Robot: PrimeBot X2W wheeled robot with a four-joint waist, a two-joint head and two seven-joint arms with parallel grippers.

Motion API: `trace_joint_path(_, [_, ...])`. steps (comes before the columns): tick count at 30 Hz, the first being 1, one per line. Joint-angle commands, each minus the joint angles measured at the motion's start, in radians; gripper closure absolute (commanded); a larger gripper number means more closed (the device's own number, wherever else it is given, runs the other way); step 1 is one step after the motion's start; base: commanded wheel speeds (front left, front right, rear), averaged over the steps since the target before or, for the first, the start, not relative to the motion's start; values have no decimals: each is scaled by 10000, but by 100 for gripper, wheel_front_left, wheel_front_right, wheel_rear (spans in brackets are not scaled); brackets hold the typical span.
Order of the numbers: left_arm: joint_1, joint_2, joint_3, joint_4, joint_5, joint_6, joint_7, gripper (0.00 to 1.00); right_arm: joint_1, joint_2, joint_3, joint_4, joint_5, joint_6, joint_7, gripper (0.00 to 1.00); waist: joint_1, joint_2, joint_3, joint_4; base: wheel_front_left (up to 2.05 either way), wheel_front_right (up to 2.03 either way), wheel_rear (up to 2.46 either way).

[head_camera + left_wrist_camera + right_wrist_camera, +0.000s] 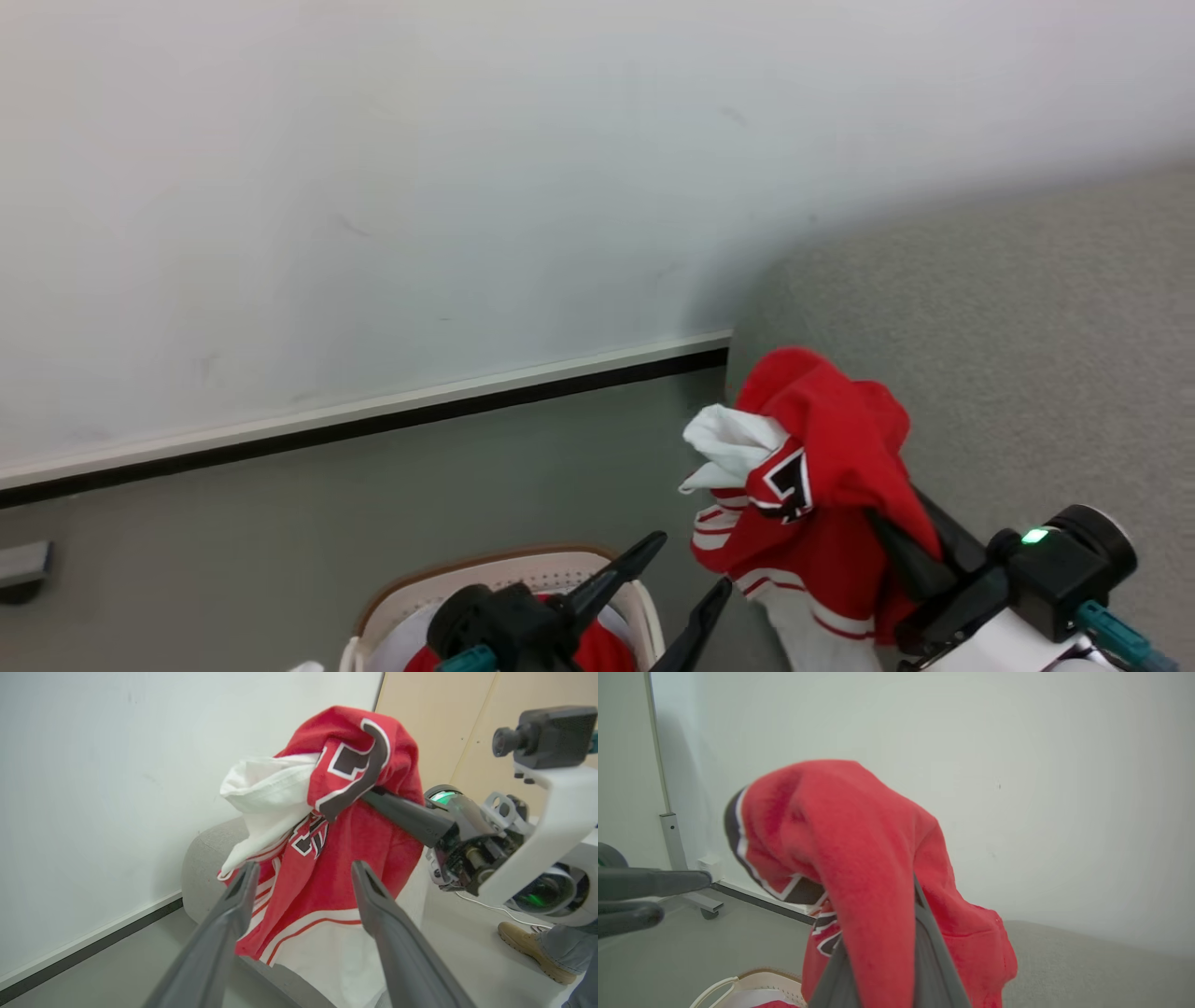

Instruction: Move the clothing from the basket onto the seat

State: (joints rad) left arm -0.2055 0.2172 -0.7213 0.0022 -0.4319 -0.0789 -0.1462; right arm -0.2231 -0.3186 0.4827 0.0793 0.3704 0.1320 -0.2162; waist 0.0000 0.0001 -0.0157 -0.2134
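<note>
- Red jersey: white striped trim, black-white number, white part bunched left.
- Lower right of head view, at seat edge; hangs vertical, hem down.
- Right gripper clamps it; left gripper spread, empty, by basket.

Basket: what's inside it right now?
Red clothing lies in the basket. The left gripper and its wrist cover the middle, and the frame edge cuts off the rest, so how much is there cannot be told.

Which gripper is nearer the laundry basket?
Left. The left gripper hovers open over the basket; the right gripper, clamped on the red clothing, is off toward the seat.
</note>
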Motion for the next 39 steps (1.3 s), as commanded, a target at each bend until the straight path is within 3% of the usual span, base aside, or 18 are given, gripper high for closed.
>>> trace_joint_path(1, [-34, -33, 3, 135, 159, -14, -161, 0, 125, -111, -160, -125, -34, -25, 12, 100, 0, -1, 105, -302, 0, 0, 0])
trace_joint_path(10, [-232, -333, -279, 906, 319, -77, -748, 0, 639, -213, -988, -743, -215, -25, 243, 100, 0, -1, 290, -1380, 0, 0, 0])
trace_joint_path(19, [-353, -517, -436, 1248, 327, -133, -954, 0, 1032, -278, -1461, -1091, -324, -25, 361, 100, 0, -1, 317, -1827, 0, 0, 0])
trace_joint_path(28, [-644, -344, -394, 1210, 395, -143, -936, 0, 927, 92, -1964, -987, -516, -25, 196, 100, 0, -1, 831, -1750, 0, 0, 0])
trace_joint_path(39, [-2272, 260, 58, 524, 761, -224, -453, 0, -1005, 1308, -3417, -202, -1211, -25, -258, 100, 0, -1, 3185, -995, 0, 0, 0])
